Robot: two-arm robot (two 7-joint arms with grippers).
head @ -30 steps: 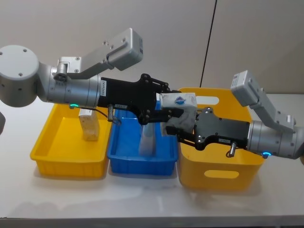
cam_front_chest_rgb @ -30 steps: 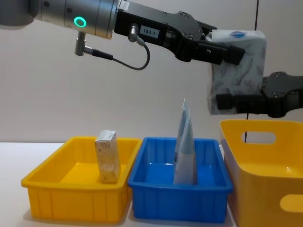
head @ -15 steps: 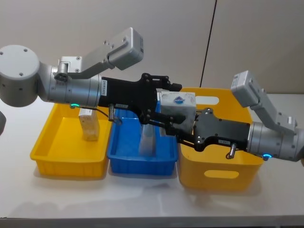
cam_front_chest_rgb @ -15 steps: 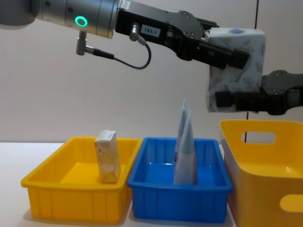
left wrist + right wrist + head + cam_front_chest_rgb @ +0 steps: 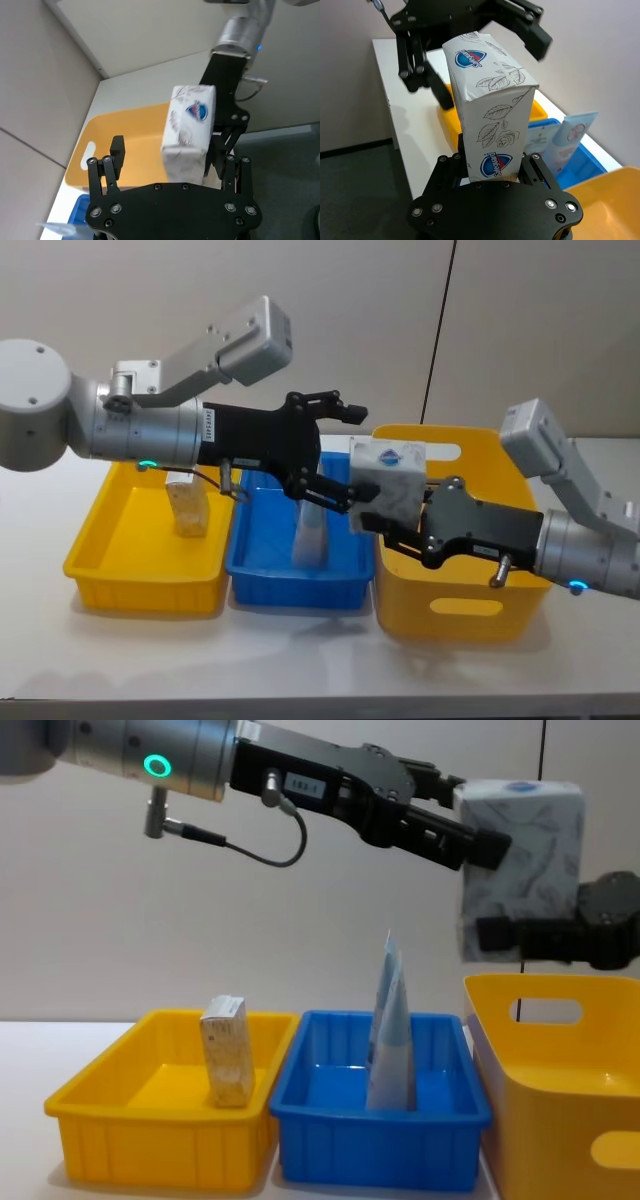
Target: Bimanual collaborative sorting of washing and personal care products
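One cube pack (image 5: 490, 100), base hidden inside right pincer (image 5: 492, 172)

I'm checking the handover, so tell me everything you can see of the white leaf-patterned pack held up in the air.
The white soft-wrapped block pack has grey leaf and rose drawings and a blue-and-red logo on its top and side. It stands roughly upright in the air above the left edge of the deep yellow bin, its lower end clamped in the right pincer. The left pincer hangs open beside it.

"183-1" on l. arm label (image 5: 305, 787)
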